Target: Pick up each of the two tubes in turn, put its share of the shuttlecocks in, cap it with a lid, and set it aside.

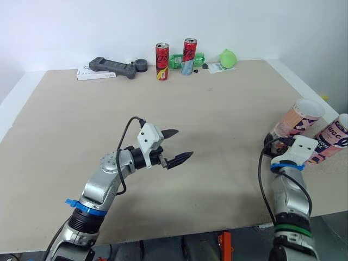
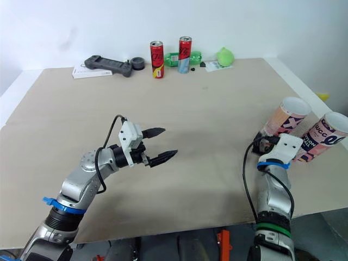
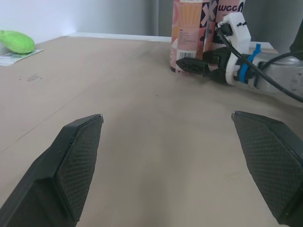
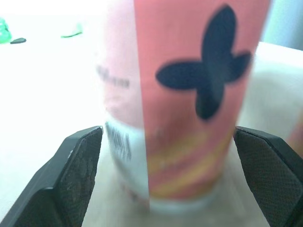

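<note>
Upright tube point(image 1: 298, 120) at table point(image 1: 217, 136) right edge is straddled by released right tool point(image 4: 168, 131); left tool point(image 1: 176, 145) released, farther off.

Bright, even light on the desk point(image 1: 217, 136), shadows faint; right wrist view glares white, the tube point(image 4: 180, 104) blurred, perhaps too close.

Beige table point(image 1: 217, 125) with a white rim. Behind the table, a plain white wall point(image 1: 65, 27), evenly lit. Two red cans point(image 1: 162, 61) stand at the table's far edge, near the wall.
</note>
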Robot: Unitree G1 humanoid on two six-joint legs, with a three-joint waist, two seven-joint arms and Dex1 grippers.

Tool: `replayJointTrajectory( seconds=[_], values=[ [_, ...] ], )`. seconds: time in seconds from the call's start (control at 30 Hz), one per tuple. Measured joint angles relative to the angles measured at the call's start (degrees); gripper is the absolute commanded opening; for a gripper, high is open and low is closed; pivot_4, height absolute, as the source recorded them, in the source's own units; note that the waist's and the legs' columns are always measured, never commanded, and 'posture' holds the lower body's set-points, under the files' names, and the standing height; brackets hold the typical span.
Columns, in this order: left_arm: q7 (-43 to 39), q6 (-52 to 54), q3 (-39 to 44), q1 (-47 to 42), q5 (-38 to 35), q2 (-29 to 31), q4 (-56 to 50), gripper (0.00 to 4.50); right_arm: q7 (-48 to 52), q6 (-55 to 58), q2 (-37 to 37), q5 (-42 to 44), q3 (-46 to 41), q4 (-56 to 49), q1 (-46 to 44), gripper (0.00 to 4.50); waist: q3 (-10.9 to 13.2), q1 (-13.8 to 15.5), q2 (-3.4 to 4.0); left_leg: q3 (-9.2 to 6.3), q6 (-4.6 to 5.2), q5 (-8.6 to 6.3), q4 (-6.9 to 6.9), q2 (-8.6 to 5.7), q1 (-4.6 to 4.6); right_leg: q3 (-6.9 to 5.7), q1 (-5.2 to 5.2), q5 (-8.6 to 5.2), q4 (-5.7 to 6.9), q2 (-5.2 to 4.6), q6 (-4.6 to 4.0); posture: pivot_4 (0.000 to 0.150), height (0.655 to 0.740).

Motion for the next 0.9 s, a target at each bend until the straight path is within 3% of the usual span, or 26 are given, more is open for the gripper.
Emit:
replayJointTrajectory(
  seconds=[0.2,0.3,0.43,0.63,0.9],
  values=[
    [0.64,-0.19,0.62,2.21,-0.11,-0.07,0.47,4.5,2.79,6.38,0.61,2.75,1.74,-16.21,10.33,4.47,-0.06,0.13,0.11,-0.01,0.02,-0.01,-0.03,0.02,0.03,0.0,0.0,-0.07,0.0,0.02,-0.02,0.15,0.74],
    [3.48,-0.77,3.87,5.69,0.46,1.49,0.61,4.5,13.65,10.76,-2.75,8.27,5.34,-24.6,17.38,4.47,-0.05,-0.1,0.19,0.03,0.09,-0.05,-0.05,0.06,0.03,0.02,-0.03,-0.1,0.0,0.03,-0.04,0.15,0.74],
    [6.3,-0.78,8.9,9.72,0.97,3.46,-0.16,4.5,26.99,15.67,-10.01,12.08,11.99,-29.92,16.31,4.47,-0.01,-0.28,0.16,0.03,0.23,0.07,0.05,0.07,0.06,0.0,0.0,-0.09,0.0,0.02,-0.25,0.15,0.74],
    [7.74,-0.88,12.54,17.16,1.03,7.14,-4.49,4.5,35.61,18.99,-13.08,12.05,18.23,-28.1,8.9,4.47,0.11,0.06,-0.11,0.02,0.21,0.18,0.06,0.06,0.01,-0.01,-0.04,-0.01,0.0,0.01,-0.28,0.15,0.74],
    [7.97,-1.15,13.69,18.13,1.05,7.71,-6.28,4.5,37.74,19.24,-11.31,10.78,20.23,-24.11,6.83,4.47,0.12,1.17,-0.15,0.03,0.13,0.12,-0.01,0.02,-0.09,0.0,-0.09,-0.13,-0.03,0.0,-0.29,0.15,0.74]
  ],
)
